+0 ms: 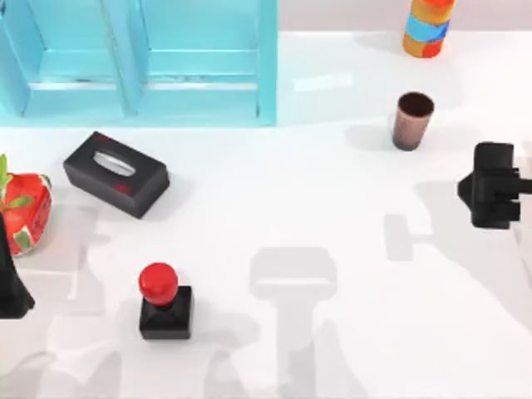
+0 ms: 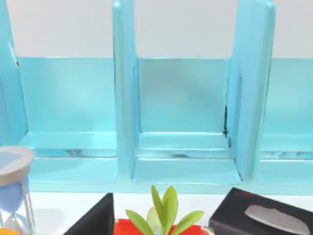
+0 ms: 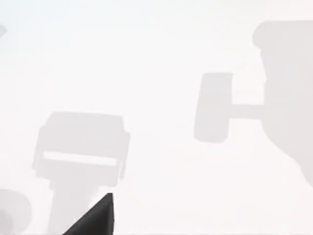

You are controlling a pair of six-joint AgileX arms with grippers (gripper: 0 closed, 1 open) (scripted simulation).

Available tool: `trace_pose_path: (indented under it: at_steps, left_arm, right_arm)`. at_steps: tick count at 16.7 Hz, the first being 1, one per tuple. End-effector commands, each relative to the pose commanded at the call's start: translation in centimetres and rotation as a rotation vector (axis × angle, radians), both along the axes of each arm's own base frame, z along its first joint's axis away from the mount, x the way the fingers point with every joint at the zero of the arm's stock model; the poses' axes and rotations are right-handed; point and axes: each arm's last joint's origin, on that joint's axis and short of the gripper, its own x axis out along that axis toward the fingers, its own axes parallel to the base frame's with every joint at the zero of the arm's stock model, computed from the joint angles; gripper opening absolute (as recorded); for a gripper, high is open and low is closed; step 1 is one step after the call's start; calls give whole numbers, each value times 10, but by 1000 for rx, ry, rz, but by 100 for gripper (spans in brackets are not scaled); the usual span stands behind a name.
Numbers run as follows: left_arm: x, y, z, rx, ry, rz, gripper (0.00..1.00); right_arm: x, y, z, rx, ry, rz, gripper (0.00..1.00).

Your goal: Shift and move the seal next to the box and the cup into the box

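The small stamp with a black square base and glossy red round knob [image 1: 165,303] stands upright near the tabletop's [image 1: 332,349] front edge, toward the left. The small dark brown cylindrical cup [image 1: 411,121] stands upright toward the back right, well apart from the black rectangular tissue box [image 1: 115,174] at back left. The right pincer [image 1: 492,184] hovers at the right edge, the left pincer [image 1: 12,287] at the left edge; whether either is apart or together cannot be told.
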Motion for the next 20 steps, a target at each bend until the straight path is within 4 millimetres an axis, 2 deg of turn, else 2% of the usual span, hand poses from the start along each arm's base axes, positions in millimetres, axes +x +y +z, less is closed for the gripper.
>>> trace_pose_path:
  at_steps: [4,7,9,12,15,17,20]
  left_arm:
    - [0,0,0,0,0,0,100]
    - [0,0,0,0,0,0,100]
    - [0,0,0,0,0,0,100]
    - [0,0,0,0,0,0,100]
    - [0,0,0,0,0,0,100]
    - [0,0,0,0,0,0,100]
    - [0,0,0,0,0,0,100]
  right_arm:
    - [51,77,2,-137,338,15,100]
    - [76,147,-13,-274,514,7,100]
    - [85,195,-28,-359,584,-5,100]
    - [84,258,-49,-439,614,-27,100]
    - [72,305,-61,-445,581,-45,100]
    - [61,326,-64,-415,544,-53,100]
    - [46,345,-62,-351,489,-63,100]
